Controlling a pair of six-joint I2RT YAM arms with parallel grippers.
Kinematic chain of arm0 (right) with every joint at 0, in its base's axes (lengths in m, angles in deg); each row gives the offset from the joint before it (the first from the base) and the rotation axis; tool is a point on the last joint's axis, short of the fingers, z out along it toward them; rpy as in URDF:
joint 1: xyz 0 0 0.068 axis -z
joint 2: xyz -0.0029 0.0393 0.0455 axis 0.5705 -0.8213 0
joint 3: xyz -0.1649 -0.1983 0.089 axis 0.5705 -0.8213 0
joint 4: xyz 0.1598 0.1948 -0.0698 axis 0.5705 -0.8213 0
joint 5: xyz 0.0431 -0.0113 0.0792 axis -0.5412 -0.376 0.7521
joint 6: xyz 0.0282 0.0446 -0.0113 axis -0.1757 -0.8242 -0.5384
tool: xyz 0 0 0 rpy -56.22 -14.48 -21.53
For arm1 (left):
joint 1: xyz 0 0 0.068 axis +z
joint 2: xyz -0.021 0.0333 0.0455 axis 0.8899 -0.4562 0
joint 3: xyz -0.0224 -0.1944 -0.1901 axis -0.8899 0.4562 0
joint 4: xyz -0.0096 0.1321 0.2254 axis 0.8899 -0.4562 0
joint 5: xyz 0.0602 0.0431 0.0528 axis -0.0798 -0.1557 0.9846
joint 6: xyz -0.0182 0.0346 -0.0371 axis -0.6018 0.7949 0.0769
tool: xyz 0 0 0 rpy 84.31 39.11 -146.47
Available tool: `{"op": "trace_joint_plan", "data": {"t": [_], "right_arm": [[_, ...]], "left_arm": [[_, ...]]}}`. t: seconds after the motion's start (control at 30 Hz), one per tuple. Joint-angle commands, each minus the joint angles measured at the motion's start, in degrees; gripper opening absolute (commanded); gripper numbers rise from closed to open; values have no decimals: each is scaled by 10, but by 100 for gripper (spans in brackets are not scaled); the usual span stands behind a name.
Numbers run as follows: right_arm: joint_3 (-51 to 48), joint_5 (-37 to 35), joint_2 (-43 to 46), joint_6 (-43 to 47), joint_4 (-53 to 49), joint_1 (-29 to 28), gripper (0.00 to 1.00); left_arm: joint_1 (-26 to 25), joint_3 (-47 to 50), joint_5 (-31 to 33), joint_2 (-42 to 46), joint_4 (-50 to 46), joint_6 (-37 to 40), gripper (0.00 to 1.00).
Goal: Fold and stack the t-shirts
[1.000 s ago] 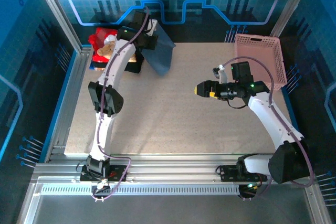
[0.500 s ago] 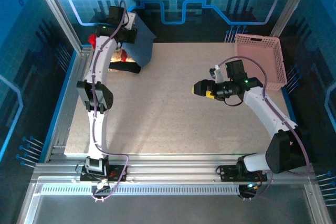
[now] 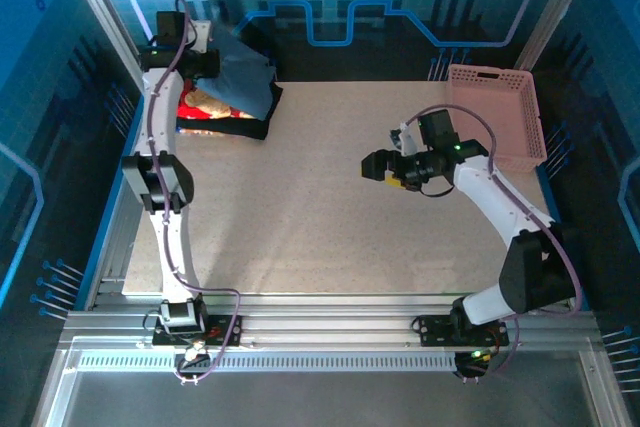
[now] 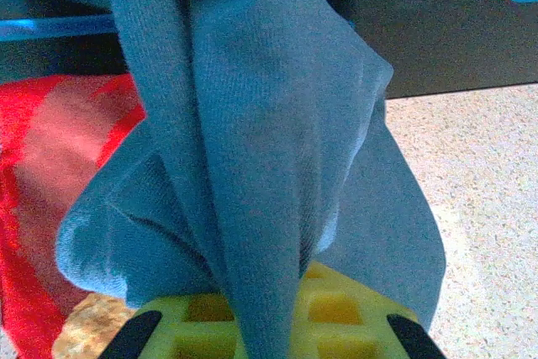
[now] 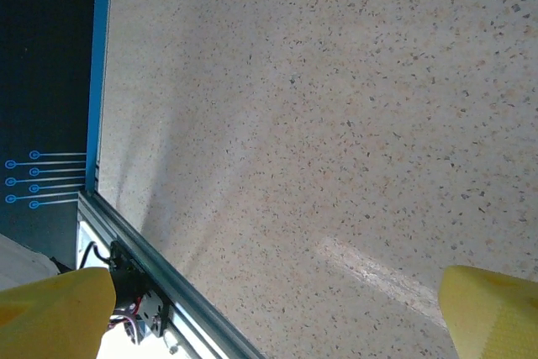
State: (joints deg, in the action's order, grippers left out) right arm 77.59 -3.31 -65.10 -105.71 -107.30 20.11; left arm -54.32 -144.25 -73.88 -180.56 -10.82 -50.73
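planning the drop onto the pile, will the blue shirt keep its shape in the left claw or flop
Probably floppy: the blue shirt hangs in loose folds from a single pinch in the left claw. Likely light, since that small pinch seems to carry it. It may land bunched on the red shirt, not flat.

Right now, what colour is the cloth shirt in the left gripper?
The cloth shirt is slate blue, clearest in the left wrist view.

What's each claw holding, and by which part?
Left claw pinches the blue shirt by a bunched fold; which edge is unclear. Right claw: open, empty.
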Motion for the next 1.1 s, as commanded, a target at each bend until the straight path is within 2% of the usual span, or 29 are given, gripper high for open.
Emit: {"op": "trace_joint_plan", "data": {"t": [0.0, 0.2, 0.23, 0.27, 0.33, 0.37, 0.47, 0.53, 0.67, 0.73, 0.8, 0.87, 0.97, 1.07], "right_arm": [[31, -8, -16, -2, -25, -17, 100], [63, -14, -48, -2, -49, -36, 100], [71, -12, -54, -1, -53, -41, 100], [79, -16, -59, 0, -59, -47, 100], [99, -20, -68, 6, -70, -58, 100], [109, -18, -74, 7, -76, -63, 100], [136, -21, -86, 15, -91, -78, 100], [149, -23, -87, 17, -95, -87, 100], [165, -36, -71, 26, -103, -91, 100], [165, -44, -52, 35, -109, -87, 100], [165, -58, -31, 47, -120, -79, 100], [159, -72, -2, 61, -129, -60, 100], [140, -74, 50, 72, -128, -10, 100], [107, -84, 111, 98, -130, 61, 100]], "left_arm": [[28, 12, -49, 6, 37, -13, 0], [71, 14, -65, -31, 61, -35, 2], [81, 17, -69, -39, 73, -51, 22], [91, 18, -71, -47, 85, -71, 46], [106, 20, -85, -56, 104, -103, 75], [113, 21, -88, -58, 116, -126, 99], [130, 19, -110, -52, 147, -186, 99], [137, 18, -95, -35, 152, -206, 99], [149, 22, -69, 18, 140, -239, 99], [155, 47, -87, 62, 154, -274, 99], [156, 104, -109, 117, 190, -299, 99], [152, 203, -126, 202, 255, -322, 99], [140, 380, -104, 326, 342, -323, 99], [118, 533, -81, 445, 363, -324, 99]]}}
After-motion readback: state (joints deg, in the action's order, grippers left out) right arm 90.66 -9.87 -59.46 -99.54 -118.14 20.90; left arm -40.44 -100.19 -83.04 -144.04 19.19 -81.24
